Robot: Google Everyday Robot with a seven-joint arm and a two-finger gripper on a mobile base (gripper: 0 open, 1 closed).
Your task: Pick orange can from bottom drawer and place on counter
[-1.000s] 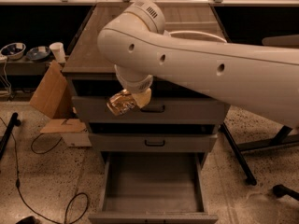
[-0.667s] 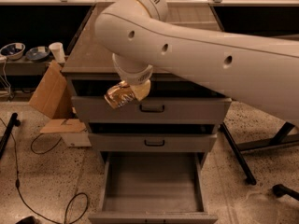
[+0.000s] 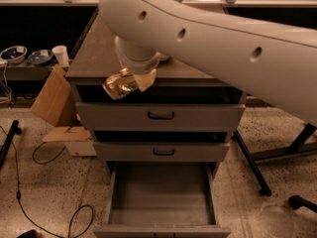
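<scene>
My gripper (image 3: 130,83) hangs under the big white arm, at the front left edge of the counter (image 3: 96,58). It is shut on the orange can (image 3: 119,85), which looks shiny gold-orange and lies tilted on its side in the air, level with the counter's front lip and just above the top drawer. The bottom drawer (image 3: 161,202) is pulled fully out below, its plain grey inside showing nothing in it. Much of the counter's top is hidden behind the arm.
Two shallower drawers (image 3: 159,115) sit slightly ajar above the bottom one. A cardboard piece (image 3: 53,97) leans at the cabinet's left. A low shelf holds bowls (image 3: 14,54) and a white cup (image 3: 61,55). Cables trail over the floor at left; chair legs (image 3: 257,167) stand right.
The arm has risen and shifted back toward the counter, lifting the can from in front of the top drawer up to the counter's front edge.
</scene>
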